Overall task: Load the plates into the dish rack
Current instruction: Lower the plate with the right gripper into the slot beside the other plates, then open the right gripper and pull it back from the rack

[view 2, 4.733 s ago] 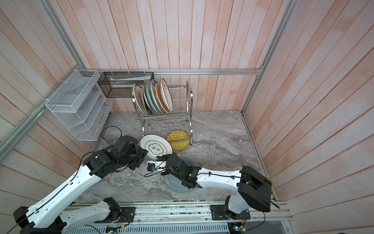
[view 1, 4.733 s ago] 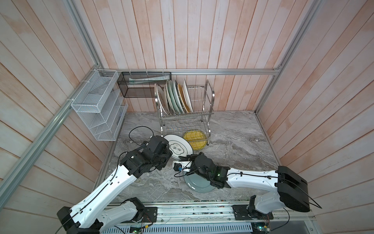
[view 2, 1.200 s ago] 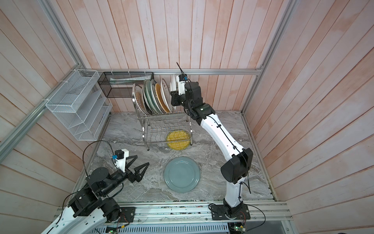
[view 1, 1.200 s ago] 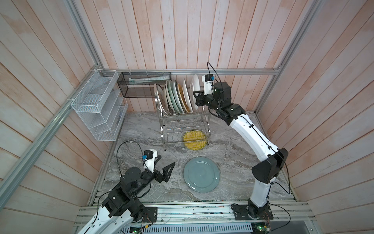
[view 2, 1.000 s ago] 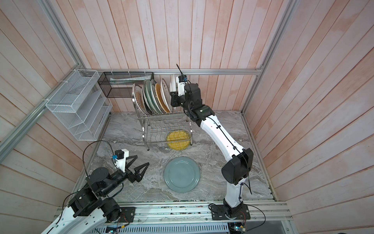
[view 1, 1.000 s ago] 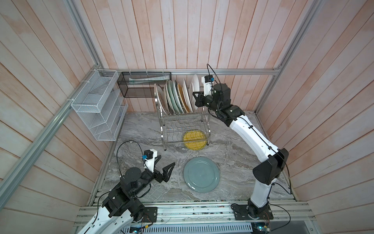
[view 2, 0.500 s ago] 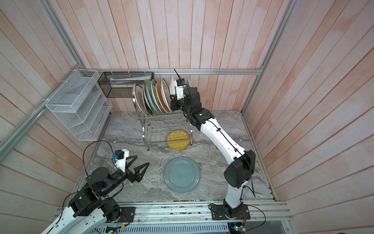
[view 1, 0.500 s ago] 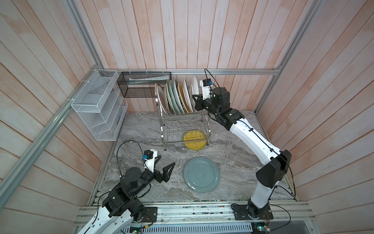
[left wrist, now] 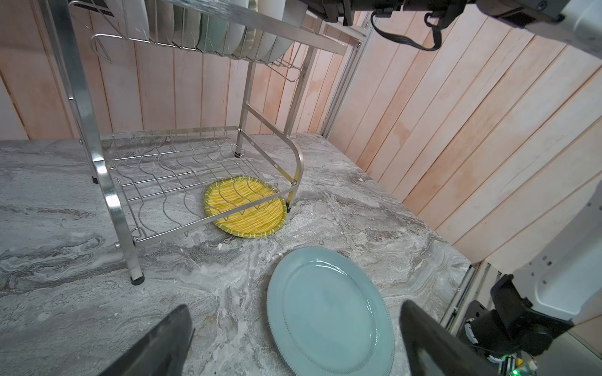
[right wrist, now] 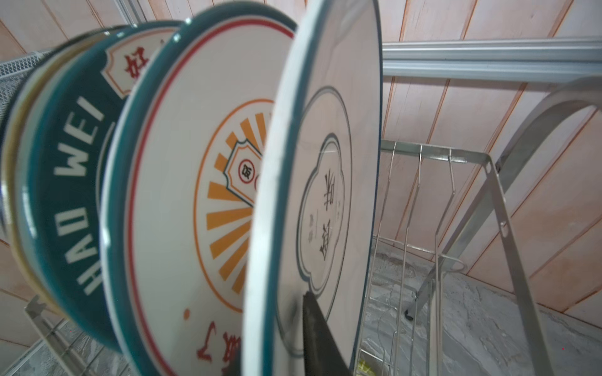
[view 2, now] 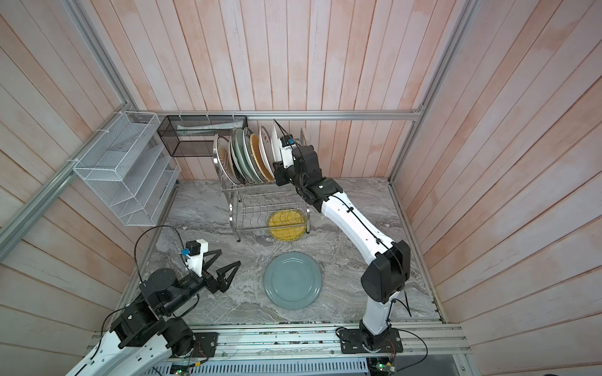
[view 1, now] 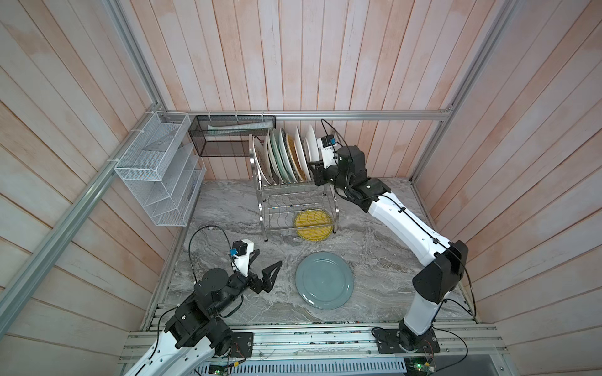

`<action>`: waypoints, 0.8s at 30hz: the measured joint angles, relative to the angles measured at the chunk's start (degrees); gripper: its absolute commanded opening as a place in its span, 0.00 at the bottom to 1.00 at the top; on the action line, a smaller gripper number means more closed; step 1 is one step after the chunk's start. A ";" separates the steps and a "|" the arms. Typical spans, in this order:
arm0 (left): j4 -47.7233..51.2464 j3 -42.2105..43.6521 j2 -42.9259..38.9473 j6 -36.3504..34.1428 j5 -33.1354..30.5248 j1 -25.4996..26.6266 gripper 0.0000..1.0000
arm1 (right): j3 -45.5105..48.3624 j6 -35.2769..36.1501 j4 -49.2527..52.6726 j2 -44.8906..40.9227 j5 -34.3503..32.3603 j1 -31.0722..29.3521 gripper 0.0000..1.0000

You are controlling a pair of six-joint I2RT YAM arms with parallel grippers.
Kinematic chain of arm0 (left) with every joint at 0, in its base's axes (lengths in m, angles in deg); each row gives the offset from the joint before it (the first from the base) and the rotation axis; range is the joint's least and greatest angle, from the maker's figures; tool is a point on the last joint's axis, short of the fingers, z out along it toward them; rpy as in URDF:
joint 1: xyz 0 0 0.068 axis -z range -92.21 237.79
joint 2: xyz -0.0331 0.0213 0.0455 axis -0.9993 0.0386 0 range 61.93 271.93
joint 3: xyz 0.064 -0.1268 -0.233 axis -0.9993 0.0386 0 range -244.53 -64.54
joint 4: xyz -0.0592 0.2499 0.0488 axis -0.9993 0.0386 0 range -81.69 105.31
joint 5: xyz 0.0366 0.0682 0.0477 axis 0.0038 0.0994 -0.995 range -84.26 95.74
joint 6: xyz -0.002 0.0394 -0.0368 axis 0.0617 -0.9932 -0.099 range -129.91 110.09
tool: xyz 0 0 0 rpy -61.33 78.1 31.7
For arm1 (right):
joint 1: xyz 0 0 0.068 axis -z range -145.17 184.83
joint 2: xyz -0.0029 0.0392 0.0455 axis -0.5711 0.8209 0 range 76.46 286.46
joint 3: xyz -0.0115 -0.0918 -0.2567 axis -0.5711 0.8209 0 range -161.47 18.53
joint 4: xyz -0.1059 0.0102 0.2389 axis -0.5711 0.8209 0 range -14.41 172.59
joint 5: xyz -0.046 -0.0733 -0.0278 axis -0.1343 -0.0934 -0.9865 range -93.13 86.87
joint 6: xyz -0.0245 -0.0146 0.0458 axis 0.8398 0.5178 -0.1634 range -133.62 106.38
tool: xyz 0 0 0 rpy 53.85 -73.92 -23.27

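Dish rack: the dish rack stands at the back of the marble table, with a row of plates on edge in its upper tier.
Right gripper: the right gripper is at the end of that row nearest its own arm, at the quatrefoil plate. In the right wrist view one dark finger lies against the plate's printed face, and the rim runs between the jaws. Whether they pinch the plate or sit loose on it, I cannot tell.
Quatrefoil plate, writing: a column of dark Chinese characters sits inside a grey-green quatrefoil outline. It is seen too slantwise to read with any certainty.
Sunburst plate: the sunburst plate is next in the row. Orange rays surround a small badge with a red-ringed character, and a thin red line runs inside a teal rim. Larger red characters near the lower edge are cut off.
Teal-band plate: the teal-band plate is next beyond that. It has white capitals "HAO WEI" on the band and a red 好 in a cream cartouche.
Left gripper: the left gripper is well above the front of the table, jaws spread wide and empty, just beside the grey-blue plate.
Grey-blue plate: it lies flat on the table in front of the rack.
Yellow woven plate: the yellow woven plate lies flat on the table under the lower tier, its front edge showing past the rail.
Walls: a white mesh organiser and a black mesh basket hang near the left corner.
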 measured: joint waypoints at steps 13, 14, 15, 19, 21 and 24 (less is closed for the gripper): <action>-0.02 0.00 0.61 0.22 -0.02 0.02 1.00 | 0.52 -0.52 0.66 -0.31 1.49 -0.31 0.30; -0.02 0.00 0.66 0.22 0.00 0.00 1.00 | 0.96 -0.59 0.70 -0.66 1.53 -0.31 0.31; -0.02 0.00 0.72 0.22 -0.02 0.00 1.00 | 1.25 -0.68 0.72 -0.94 1.57 -0.31 0.31; 0.00 0.00 0.98 0.24 -0.02 0.00 1.00 | 1.95 -0.74 0.72 -2.19 1.79 -0.33 0.32; -0.02 0.00 0.98 0.24 -0.02 0.00 1.00 | 2.16 -0.87 0.70 -3.04 1.97 -0.33 0.33; -0.02 0.00 0.98 0.39 -0.02 0.00 1.00 | 3.02 -1.14 0.68 -4.81 2.14 -0.33 0.35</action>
